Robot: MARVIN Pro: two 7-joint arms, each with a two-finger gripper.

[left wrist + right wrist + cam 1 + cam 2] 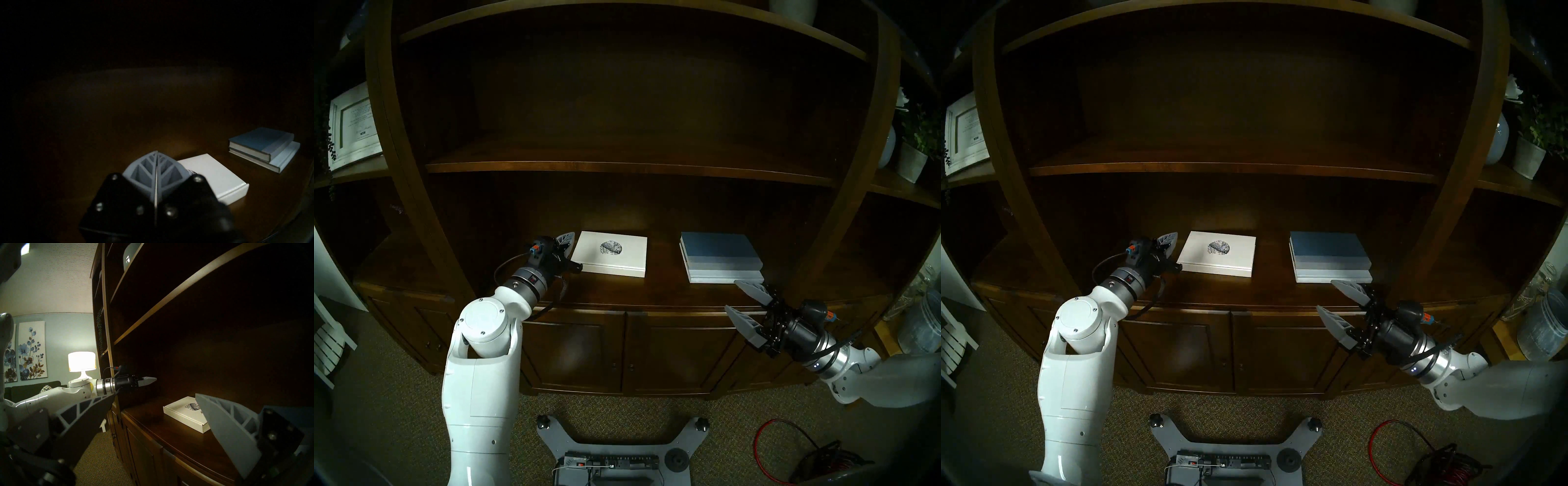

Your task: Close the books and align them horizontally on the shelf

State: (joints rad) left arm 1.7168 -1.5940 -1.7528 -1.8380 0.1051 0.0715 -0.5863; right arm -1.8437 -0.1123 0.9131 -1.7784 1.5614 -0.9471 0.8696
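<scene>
1. 3 closed books lie flat on the shelf [619, 288], the broad dark-brown ledge above the double cabinet doors [626, 353].
2. 1 framed document [354, 125] stands in the bay at far left, with trailing green beads hanging beside it.
3. 1 left gripper [566, 241] sits level over the ledge's left part, its 2 grey ribbed fingers pressed together with nothing between them; the left wrist view shows only a thin seam where they meet [156, 162].
4. 1 white hardcover with a black round drawing [611, 253] lies just right of that gripper, cover up, long edge roughly parallel to the ledge's front; the fingertips are close to its left rear corner, and contact cannot be judged.
5. 1 bare stretch of polished wood separates the hardcover from the stack to its right.
6. 2 books form that stack: the blue hardcover [717, 253] with its paler grey-blue spine band toward the front lies on top of the white book with a pale-blue band [726, 276], whose front edge sticks out beyond the hardcover.
7. 1 right gripper [736, 300] hovers at the ledge's front edge, just in front of the stack, jaws spread wide and empty; its upper fingertip is near the lower book's front right corner.
8. 1 potted plant [916, 149] and a pale vase stand in the bay at far right, with glass jars below them.
9. 1 red cable [789, 448] lies coiled on the carpet at lower right.
</scene>
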